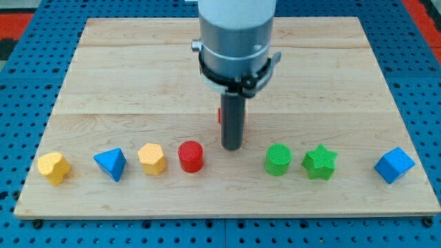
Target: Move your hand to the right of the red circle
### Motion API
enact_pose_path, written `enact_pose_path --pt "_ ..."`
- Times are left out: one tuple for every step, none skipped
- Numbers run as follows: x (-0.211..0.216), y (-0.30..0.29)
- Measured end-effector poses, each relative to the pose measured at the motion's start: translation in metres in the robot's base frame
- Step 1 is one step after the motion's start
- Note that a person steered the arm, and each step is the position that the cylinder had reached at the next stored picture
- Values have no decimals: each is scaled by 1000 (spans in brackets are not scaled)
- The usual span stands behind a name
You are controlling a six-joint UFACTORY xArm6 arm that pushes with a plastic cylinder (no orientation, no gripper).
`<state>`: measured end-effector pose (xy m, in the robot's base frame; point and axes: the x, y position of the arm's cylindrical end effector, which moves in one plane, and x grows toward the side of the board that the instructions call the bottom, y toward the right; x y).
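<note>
The red circle [191,156] is a short red cylinder standing in the row of blocks near the view's bottom. My tip [231,147] is the lower end of the dark rod, just to the right of the red circle and slightly above it in the view, with a small gap between them. A second red block [220,115] is mostly hidden behind the rod; its shape cannot be made out.
Along the bottom row, from the left: a yellow heart-like block [54,167], a blue triangle [110,164], a yellow hexagon [151,158], then right of my tip a green circle [279,160], a green star [319,162] and a blue cube [394,165]. The wooden board [138,69] lies on a blue pegboard.
</note>
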<state>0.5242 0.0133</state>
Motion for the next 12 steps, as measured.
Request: enact_pose_path --pt "48 -3" --pt "63 -8" --pt "64 -25" --pt "69 -26" --pt "69 -26" --pt "69 -13" --pt "49 2" --pt "30 2" --pt "26 6" --pt "26 6" --pt "23 6" --pt "22 6"
